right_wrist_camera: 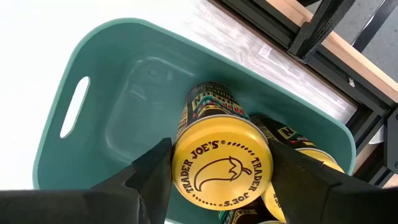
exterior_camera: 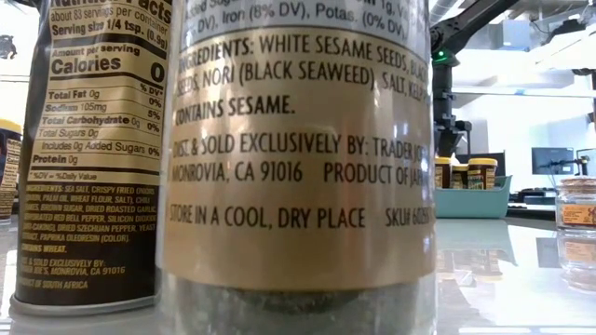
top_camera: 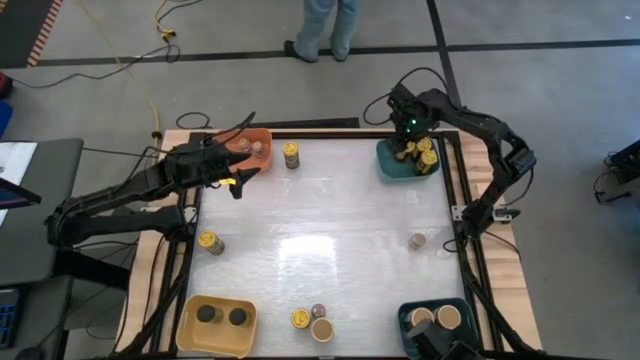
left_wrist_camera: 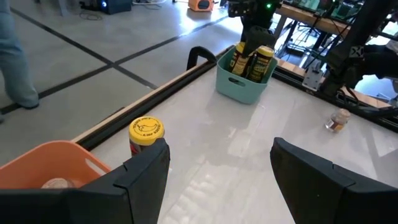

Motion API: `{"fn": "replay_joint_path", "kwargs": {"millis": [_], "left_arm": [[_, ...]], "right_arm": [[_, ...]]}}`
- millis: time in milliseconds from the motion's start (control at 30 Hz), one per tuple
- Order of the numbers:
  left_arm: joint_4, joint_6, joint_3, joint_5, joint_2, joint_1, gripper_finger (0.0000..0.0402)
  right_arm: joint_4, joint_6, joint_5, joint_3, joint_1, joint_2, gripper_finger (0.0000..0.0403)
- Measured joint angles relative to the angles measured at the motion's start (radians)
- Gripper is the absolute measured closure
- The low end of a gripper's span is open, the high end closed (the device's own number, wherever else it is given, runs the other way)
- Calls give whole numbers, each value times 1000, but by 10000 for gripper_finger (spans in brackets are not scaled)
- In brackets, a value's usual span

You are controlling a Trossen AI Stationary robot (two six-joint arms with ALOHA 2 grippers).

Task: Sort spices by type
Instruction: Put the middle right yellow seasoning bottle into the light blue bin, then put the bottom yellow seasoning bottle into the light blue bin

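Observation:
My right gripper [top_camera: 410, 148] points down into the teal bin [right_wrist_camera: 93, 68] at the far right corner, shut on a yellow-lidded jar [right_wrist_camera: 221, 165]; more yellow-lidded jars [right_wrist_camera: 297, 155] lie beside it. My left gripper [left_wrist_camera: 217, 165] hovers open and empty beside the orange bin [top_camera: 262, 140] at the far left, which holds grey-topped jars [top_camera: 257, 148]. Yellow-lidded jars stand upright on the table at the far side [top_camera: 290, 153], the left [top_camera: 209, 241] and the near edge [top_camera: 299, 319]. A tan-lidded jar [top_camera: 321, 329] and small grey-topped jars [top_camera: 318, 311] [top_camera: 417, 241] also stand loose. My right gripper pinches the yellow-lidded jar between its two fingers [right_wrist_camera: 152, 171] at the lid's rim [right_wrist_camera: 180, 163], on opposite sides. The fingers come from above, pointing down. The jar stays about upright inside the teal bin; whether its base rests on the bin's floor is hidden by the jar.
A yellow bin [top_camera: 190, 325] at the near left holds two black-lidded jars [top_camera: 205, 314]. A second teal bin [top_camera: 405, 320] at the near right holds tan-lidded jars [top_camera: 448, 316]. The table's middle [top_camera: 330, 210] is bare. A person's legs [top_camera: 325, 25] stand beyond the far edge.

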Motion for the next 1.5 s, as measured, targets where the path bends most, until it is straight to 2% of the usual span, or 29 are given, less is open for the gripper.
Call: {"fn": "replay_joint_path", "kwargs": {"millis": [133,467,633,800,1033,1200,1500], "left_arm": [[0,0,0,0,0,0,134],[1,0,0,0,0,0,134],[1,0,0,0,0,0,134],[1,0,0,0,0,0,134],[1,-1,0,0,0,0,134],[1,-90,0,0,0,0,134],[6,-69,0,-3,0,1,134]], "right_arm": [[0,0,2,0,0,0,138],[1,0,7,0,0,-1,81],[1,2,8,0,0,-9,73],[9,16,19,0,0,-71,73],[76,84,31,0,9,-245,73],[133,156,30,1,61,-353,74],[152,209,28,1,250,-417,74]]}}
